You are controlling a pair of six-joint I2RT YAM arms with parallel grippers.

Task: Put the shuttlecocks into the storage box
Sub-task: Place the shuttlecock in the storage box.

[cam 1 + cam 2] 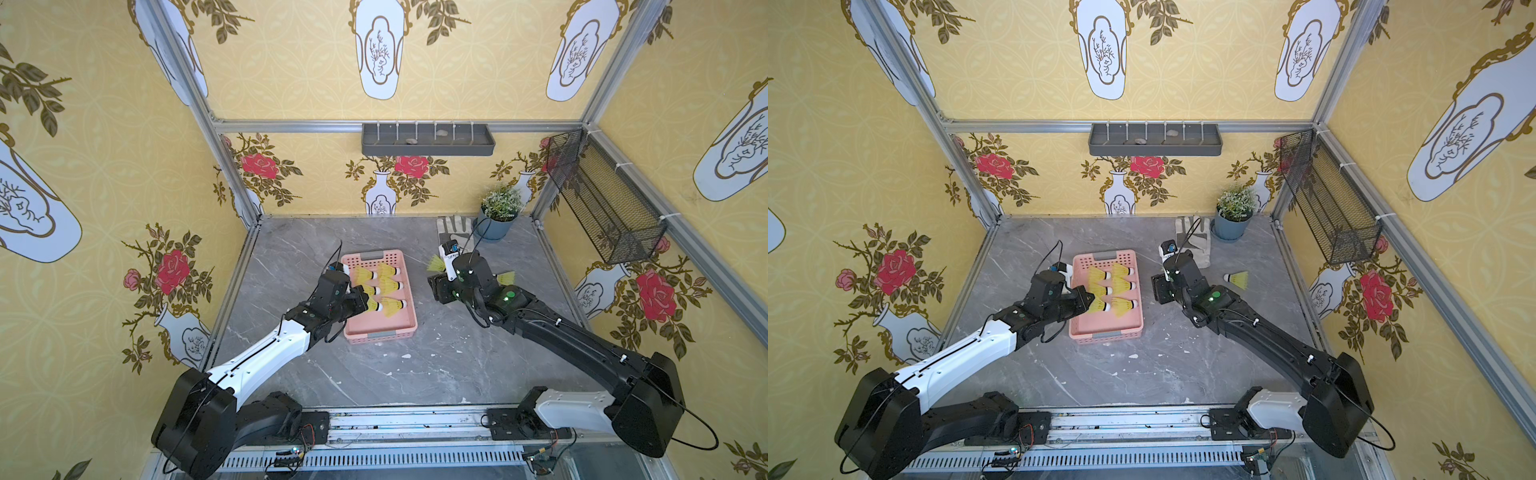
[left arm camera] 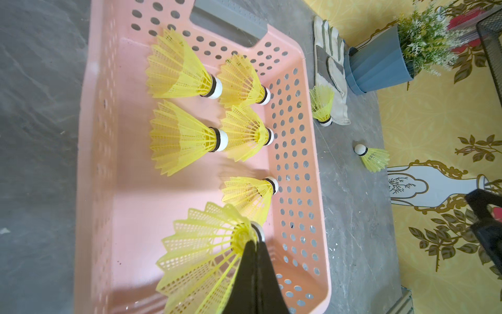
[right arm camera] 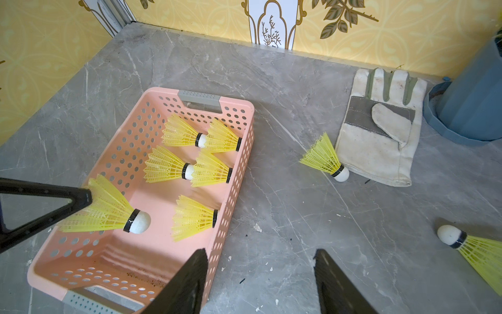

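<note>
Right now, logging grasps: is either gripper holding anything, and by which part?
The left gripper pinches a shuttlecock by its skirt; the right gripper holds nothing.

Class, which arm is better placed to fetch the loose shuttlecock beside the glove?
Probably right: the right gripper is open and nearer that shuttlecock; left gripper is shut on another shuttlecock at the box.

The left arm (image 1: 266,353) has a white forearm shell with a dark seam and small screws, set between bulky black joint housings. The right arm (image 1: 573,345) is black there, with a white shell (image 1: 573,409) near its base and green lights (image 1: 509,296) at the wrist. Thin black cables (image 1: 715,432) loop off both arms. The left end effector (image 2: 254,252) and right end effector (image 3: 260,282) have black, tapering fingers (image 3: 187,288).
</note>
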